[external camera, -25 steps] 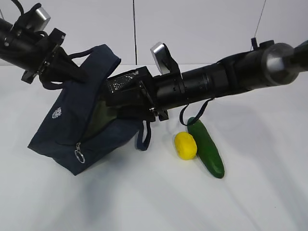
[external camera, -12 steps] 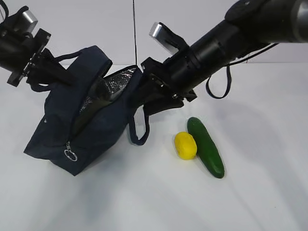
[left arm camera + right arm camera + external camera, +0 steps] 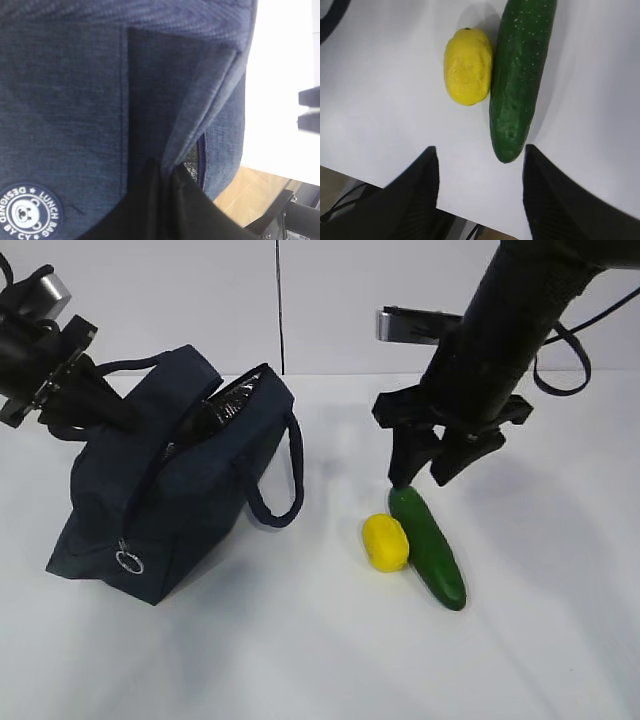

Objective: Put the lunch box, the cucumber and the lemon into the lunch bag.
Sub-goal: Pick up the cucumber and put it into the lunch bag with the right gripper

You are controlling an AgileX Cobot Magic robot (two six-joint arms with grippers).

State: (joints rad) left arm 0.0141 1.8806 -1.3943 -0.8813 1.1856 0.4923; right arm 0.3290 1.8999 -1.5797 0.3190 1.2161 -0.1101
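- The lunch bag [image 3: 175, 485], a dark navy fabric bag, is being held tilted on the white table [image 3: 300, 660] at the left of the exterior view, with its top zipper undone and a silvery lining being shown inside the opening.
- The rim of the bag's opening is being pinched by the left gripper [image 3: 162, 172] – its black fingers are pressed together on the fabric in the left wrist view.
- A round patch [image 3: 30, 212] with a bear face and the words "LUNCH BAG" is being seen on the bag's side, and a silver ring pull [image 3: 128, 562] is hanging at the low end of the zipper.
- The right gripper [image 3: 425, 468] is being held over the far end of the cucumber [image 3: 428, 548], its jaws apart and nothing between them.
- The cucumber, dark green, is lying on the table to the right of the bag – well apart from it.
- The lemon [image 3: 386, 542], bright yellow, is lying just beside the cucumber on its left; the two are touching.
- The lunch box cannot be made out in any view.
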